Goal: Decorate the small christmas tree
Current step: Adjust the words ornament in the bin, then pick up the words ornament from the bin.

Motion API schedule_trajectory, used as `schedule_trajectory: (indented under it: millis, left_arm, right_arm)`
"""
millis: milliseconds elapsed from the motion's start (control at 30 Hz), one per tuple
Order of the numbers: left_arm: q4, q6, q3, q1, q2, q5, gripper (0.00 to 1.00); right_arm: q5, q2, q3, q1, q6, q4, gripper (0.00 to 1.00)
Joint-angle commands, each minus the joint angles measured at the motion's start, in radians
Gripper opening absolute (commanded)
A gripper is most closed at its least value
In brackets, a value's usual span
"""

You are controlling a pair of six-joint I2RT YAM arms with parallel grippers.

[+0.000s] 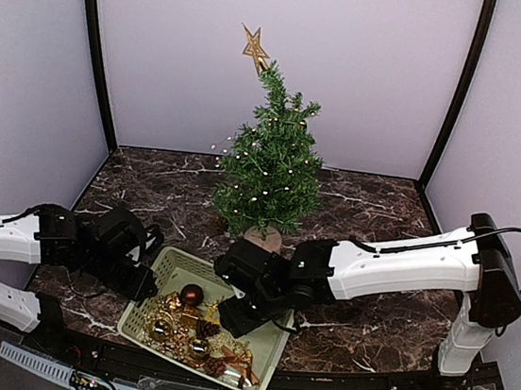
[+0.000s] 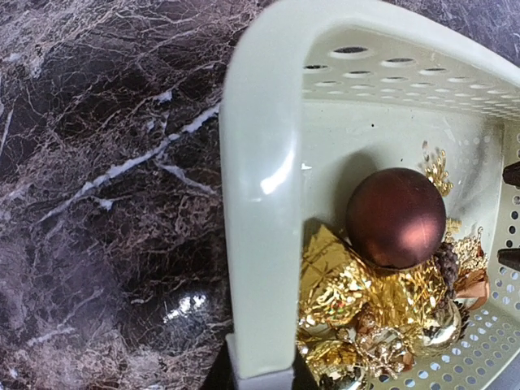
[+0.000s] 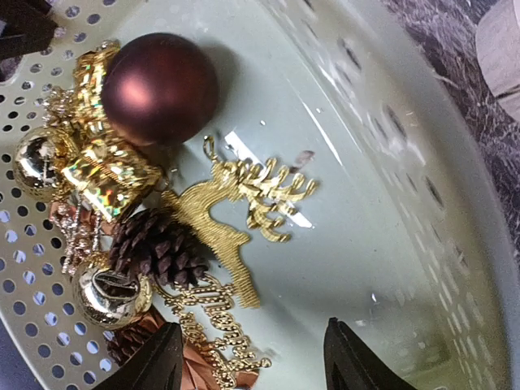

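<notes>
While our left claw (image 1: 141,282) clamps the basket rim (image 2: 252,203), we should lower the right claw (image 3: 252,359), jaws apart, squarely astride the gold reindeer (image 3: 223,215).

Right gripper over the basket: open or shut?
Open. The right wrist view shows the right gripper's two fingertips standing well apart above the basket floor, with no ornament clamped between them.

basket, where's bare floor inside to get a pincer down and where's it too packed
Free: the basket floor between the gold reindeer and the perforated side wall, where the open right pincer hovers; also the strip between the brown ball and the end wall. Crowded: ball, gold trinkets and pine cone heaped along the other side.
</notes>
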Motion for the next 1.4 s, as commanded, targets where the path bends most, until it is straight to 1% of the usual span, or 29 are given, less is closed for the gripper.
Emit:
schedule_trajectory:
  millis: [0,200,367,633,867,1000,1100,1267,1367]
  left_arm:
    - [-0.036,0.008,0.035,-0.019,0.004,0.007,0.04]
    - [-0.016,-0.031,0.032,-0.020,-0.011,-0.008,0.03]
    - [0.021,-0.034,0.025,-0.020,-0.021,-0.003,0.03]
    - [0.048,-0.042,0.024,-0.020,-0.006,0.006,0.03]
    - [0.059,-0.056,0.013,-0.020,0.001,-0.006,0.03]
    - [0.067,-0.068,0.008,-0.022,-0.004,-0.012,0.03]
    - [0.067,-0.070,0.008,-0.020,-0.004,-0.013,0.03]
    - [0.060,-0.076,0.002,-0.022,0.001,-0.013,0.03]
    - [0.058,-0.083,-0.001,-0.021,0.002,-0.014,0.03]
  right_arm:
    - [-0.042,0.009,-0.043,-0.009,0.062,-0.037,0.60]
    - [-0.138,0.010,-0.049,-0.009,0.051,-0.073,0.58]
    - [-0.133,0.026,-0.061,-0.010,0.048,-0.108,0.57]
    - [-0.125,0.103,-0.019,-0.010,0.067,-0.111,0.54]
    - [-0.234,0.080,-0.068,-0.010,0.089,-0.049,0.51]
    - [-0.291,0.087,-0.080,-0.009,0.103,-0.013,0.45]
    - [-0.300,0.095,-0.080,-0.009,0.109,-0.013,0.40]
    - [-0.303,0.079,-0.099,-0.011,0.137,-0.001,0.28]
    - [-0.311,0.060,-0.129,-0.015,0.165,0.037,0.18]
